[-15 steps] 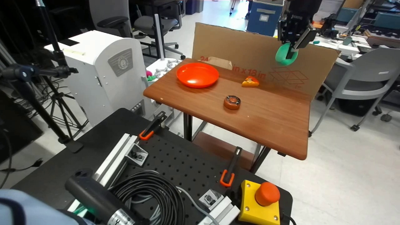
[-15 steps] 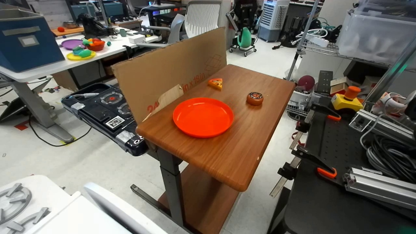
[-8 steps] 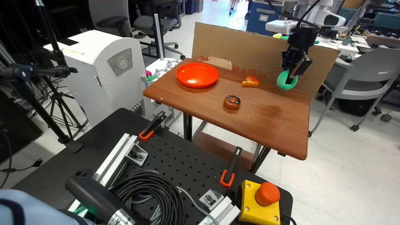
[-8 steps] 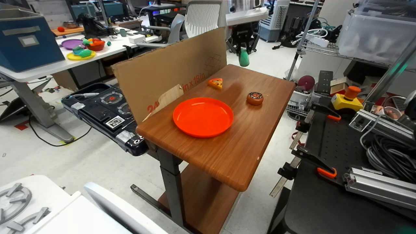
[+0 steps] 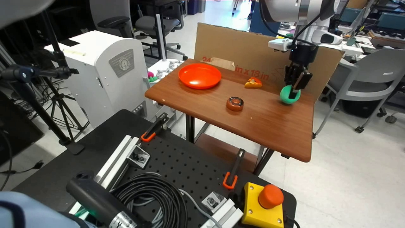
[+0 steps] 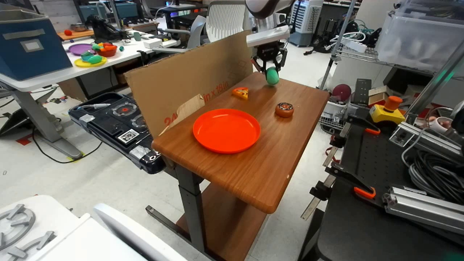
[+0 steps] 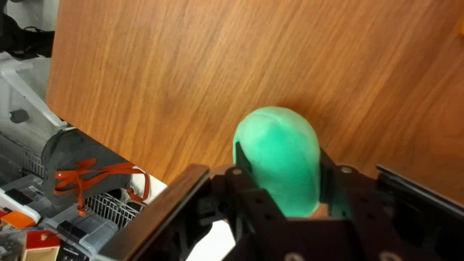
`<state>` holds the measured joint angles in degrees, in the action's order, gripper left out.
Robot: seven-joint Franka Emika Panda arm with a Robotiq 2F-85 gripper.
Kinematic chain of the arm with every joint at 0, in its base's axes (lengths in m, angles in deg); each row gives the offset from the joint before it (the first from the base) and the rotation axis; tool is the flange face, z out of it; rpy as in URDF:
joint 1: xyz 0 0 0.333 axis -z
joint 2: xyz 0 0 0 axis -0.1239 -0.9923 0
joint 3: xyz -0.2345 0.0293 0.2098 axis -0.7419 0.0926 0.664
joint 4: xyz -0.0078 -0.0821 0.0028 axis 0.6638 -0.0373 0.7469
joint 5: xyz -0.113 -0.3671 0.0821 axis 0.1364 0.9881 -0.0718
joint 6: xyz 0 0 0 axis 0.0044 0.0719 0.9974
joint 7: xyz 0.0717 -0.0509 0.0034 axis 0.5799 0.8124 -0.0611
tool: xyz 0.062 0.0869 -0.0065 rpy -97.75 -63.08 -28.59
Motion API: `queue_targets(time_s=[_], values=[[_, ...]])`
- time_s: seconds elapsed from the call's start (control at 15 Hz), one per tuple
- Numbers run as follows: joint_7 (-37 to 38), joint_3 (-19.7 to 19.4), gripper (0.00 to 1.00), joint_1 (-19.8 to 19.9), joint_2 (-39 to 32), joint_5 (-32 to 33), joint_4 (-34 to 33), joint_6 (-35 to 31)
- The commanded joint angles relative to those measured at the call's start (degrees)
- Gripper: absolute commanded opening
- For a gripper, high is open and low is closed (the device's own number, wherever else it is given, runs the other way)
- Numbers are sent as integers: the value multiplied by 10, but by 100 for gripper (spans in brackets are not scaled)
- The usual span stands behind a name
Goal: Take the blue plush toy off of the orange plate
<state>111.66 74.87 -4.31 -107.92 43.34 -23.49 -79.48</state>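
Observation:
The blue plush toy, a teal-green rounded ball, shows in both exterior views (image 5: 285, 95) (image 6: 272, 77) and large in the wrist view (image 7: 284, 159). My gripper (image 7: 281, 154) is opening around it, with one black finger against each side. In both exterior views the gripper (image 5: 293, 92) (image 6: 272, 72) points down over the far end of the wooden table from the plate. The toy is at or just above the table top; I cannot tell whether it touches. The orange plate (image 5: 200, 76) lies bare at the table's opposite end and also shows in an exterior view (image 6: 226, 131).
A small orange pizza-slice toy (image 5: 253, 83) (image 6: 240, 93) and a dark-topped round brown object (image 5: 235, 104) (image 6: 284, 110) lie between plate and gripper. An upright cardboard sheet (image 5: 231, 44) (image 6: 188, 78) walls one long side. A table corner shows in the wrist view (image 7: 69, 105).
My gripper has come down with the toy held in it, from high above the table's end to close to the table top. The plate and other table objects have not moved.

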Motion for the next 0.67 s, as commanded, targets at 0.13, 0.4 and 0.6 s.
queue_targets(time_s=[0.13, 0.4, 0.6], values=[[-13, 9, 87, -7, 15, 5, -10, 45], [-48, 13, 100, -26, 70, 6, 47, 18], [-98, 23, 100, -44, 140, 19, 130, 12]])
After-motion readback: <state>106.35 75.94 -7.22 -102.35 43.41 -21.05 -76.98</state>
